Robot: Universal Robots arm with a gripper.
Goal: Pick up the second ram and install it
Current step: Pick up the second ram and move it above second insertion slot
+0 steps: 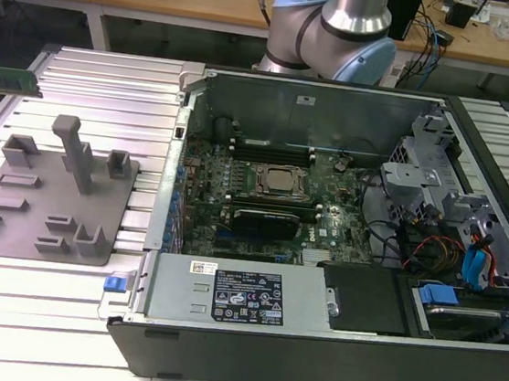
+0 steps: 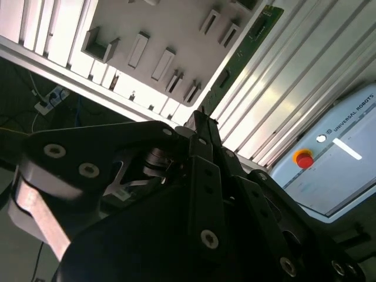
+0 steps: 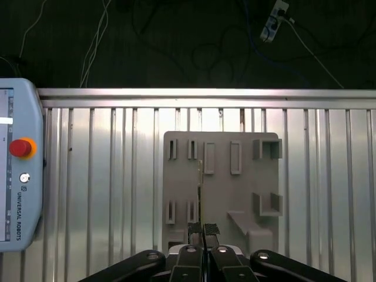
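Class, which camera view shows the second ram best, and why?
The second wrist view: the second ram shows its green face along most of its length. The first wrist view shows it edge-on, a thin line between the jaws. One end shows at the exterior view's left edge.

Claw (image 3: 203, 228) pointing downward, black fingers (image 3: 212, 229) pinched tight on the second ram (image 2: 242, 59)
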